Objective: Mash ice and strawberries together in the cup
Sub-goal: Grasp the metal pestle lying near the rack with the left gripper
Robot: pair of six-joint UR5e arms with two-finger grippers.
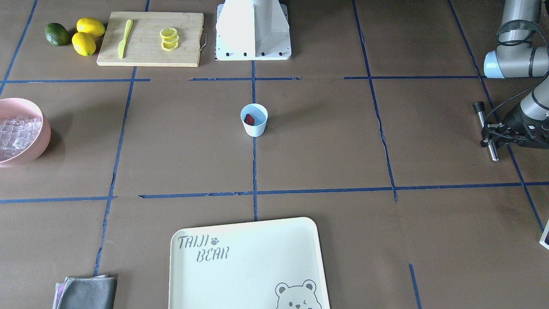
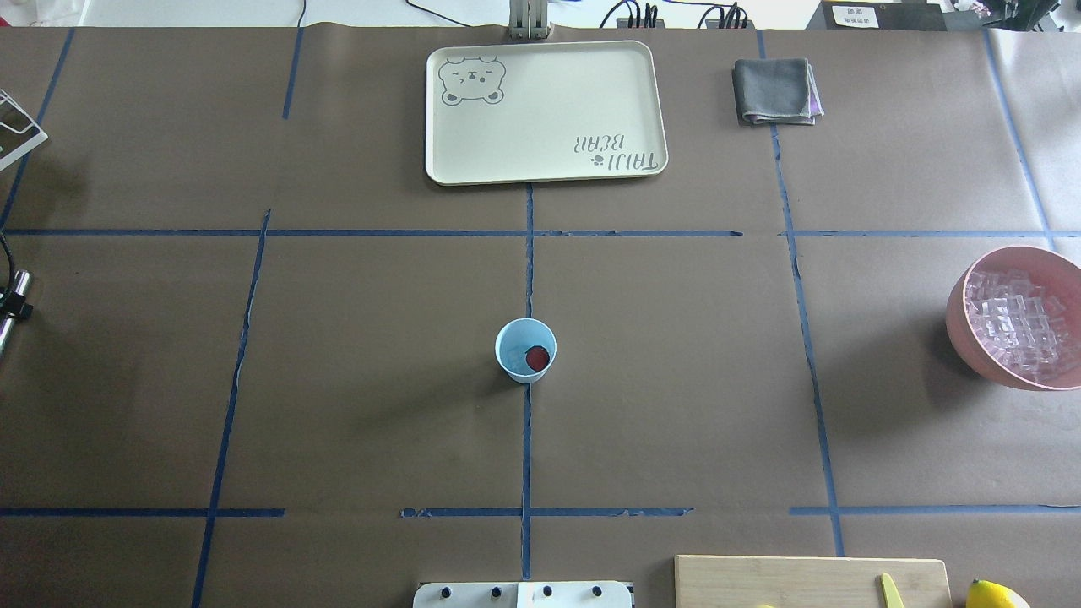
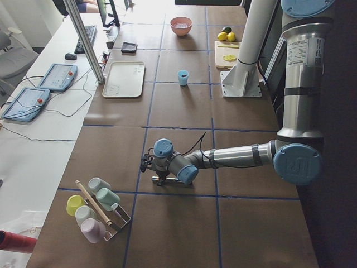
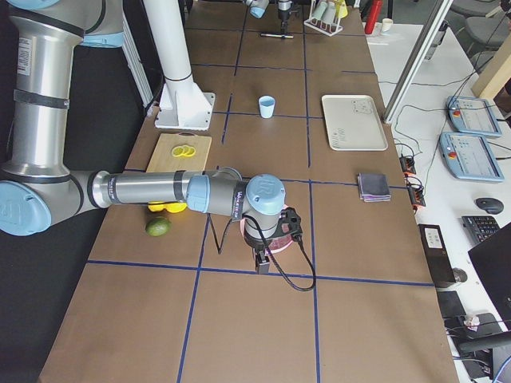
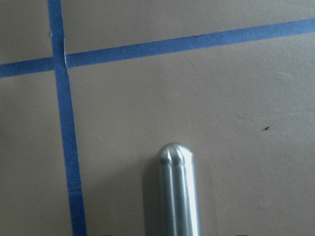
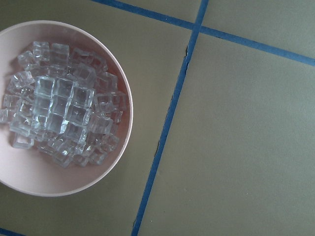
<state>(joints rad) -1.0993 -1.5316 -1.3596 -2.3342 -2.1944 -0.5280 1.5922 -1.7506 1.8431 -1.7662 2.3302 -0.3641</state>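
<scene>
Standing upright at mid-table, mouth up, the pale-blue cup (image 1: 254,120) holds the red strawberry (image 1: 249,119), well clear of the cutting board (image 1: 150,38) and tray (image 1: 244,262). At the edge, the left gripper (image 1: 487,131) is closing on a metal rod (image 1: 492,151). Overhead, the ice (image 2: 1018,325) fills a pink bowl (image 2: 958,333). From the right end, the right gripper (image 4: 262,262) hangs over that bowl; it is empty, but whether it is open or closed cannot be told.

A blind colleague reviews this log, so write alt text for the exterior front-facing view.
A small light-blue cup holding a red strawberry stands at the centre of a brown table. At the view's right edge the left gripper is closing on a metal rod; at the left edge sits a pink bowl of ice, with a cream tray nearest the camera.
</scene>
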